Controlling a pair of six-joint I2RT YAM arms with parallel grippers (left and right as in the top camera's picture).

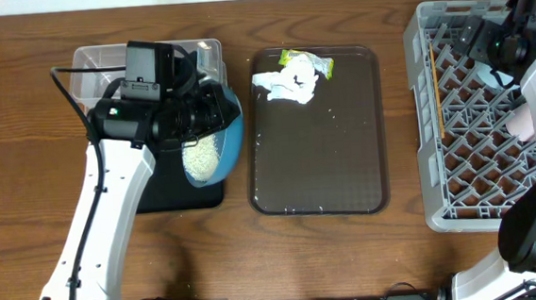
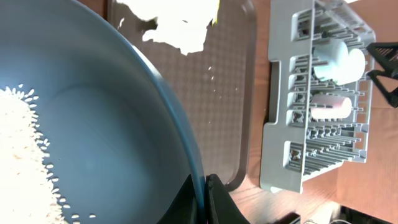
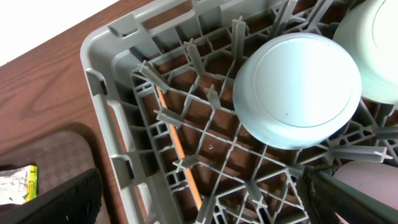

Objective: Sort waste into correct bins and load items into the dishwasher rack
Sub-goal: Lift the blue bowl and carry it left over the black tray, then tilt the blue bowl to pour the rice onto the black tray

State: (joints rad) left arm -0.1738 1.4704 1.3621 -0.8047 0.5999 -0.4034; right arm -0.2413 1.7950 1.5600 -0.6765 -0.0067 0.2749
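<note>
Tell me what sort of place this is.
Likely a lab bench staged as a dish-clearing station: a wooden table carries a dishwasher rack and a tray with tissue, and a robot arm holds a blue dish of rice.

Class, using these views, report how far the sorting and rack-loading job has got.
Done: the light-blue bowl, mint-green bowl, pink cup and chopstick sit in the dishwasher rack. In hand: the left gripper tilts the deep-blue dish, rice inside, above the black tray. Left: tissue and wrapper on the brown tray, then the dish itself.
</note>
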